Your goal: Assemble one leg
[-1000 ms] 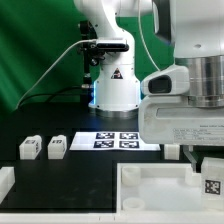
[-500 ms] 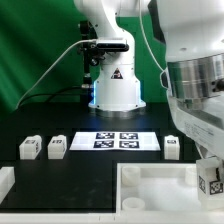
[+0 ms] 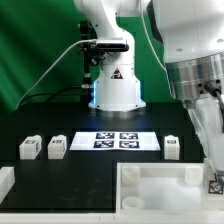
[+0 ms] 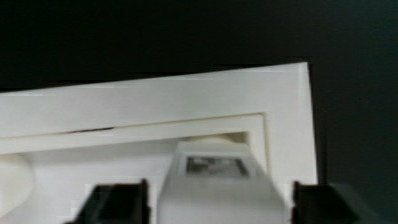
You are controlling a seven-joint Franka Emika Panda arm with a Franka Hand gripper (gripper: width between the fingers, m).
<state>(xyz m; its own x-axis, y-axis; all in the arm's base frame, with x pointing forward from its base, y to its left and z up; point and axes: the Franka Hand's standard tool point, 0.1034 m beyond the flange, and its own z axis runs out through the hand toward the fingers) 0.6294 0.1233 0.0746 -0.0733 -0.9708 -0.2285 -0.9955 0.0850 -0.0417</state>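
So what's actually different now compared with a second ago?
The wrist has turned, rotating the leg over a corner of the white panel; the gripper holds it throughout, nothing was let go. The two legs at the exterior view's left, the one at the right and the marker board stayed put.

White legs (image 3: 29, 148) carry black-and-white square tags on a black desk (image 3: 60, 180); the white marker board (image 3: 117, 141) shows four tags before a green backdrop (image 3: 30, 50).
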